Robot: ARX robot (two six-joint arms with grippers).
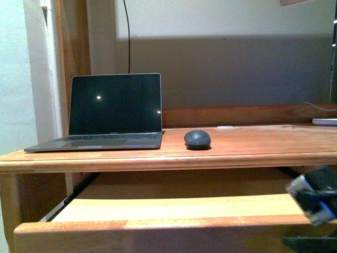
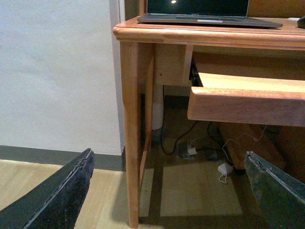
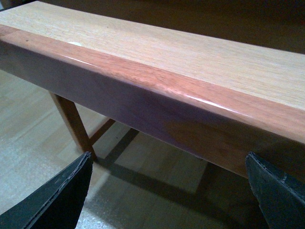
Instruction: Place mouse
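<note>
Beside the laptop point(image 1: 115, 108), mouse point(image 1: 197, 139); right gripper point(image 1: 316, 203) blurred, cropped.

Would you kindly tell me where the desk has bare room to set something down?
Free: the desk top right of the mouse, up to the white item at the far right, and the pulled-out drawer. Crowded: the left, under the laptop.

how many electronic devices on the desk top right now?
2 clearly: an open dark grey laptop with a black screen on the wooden desk's left part, and a small dark grey oval mouse just right of it. A pale flat item at the far right edge is unidentifiable.
</note>
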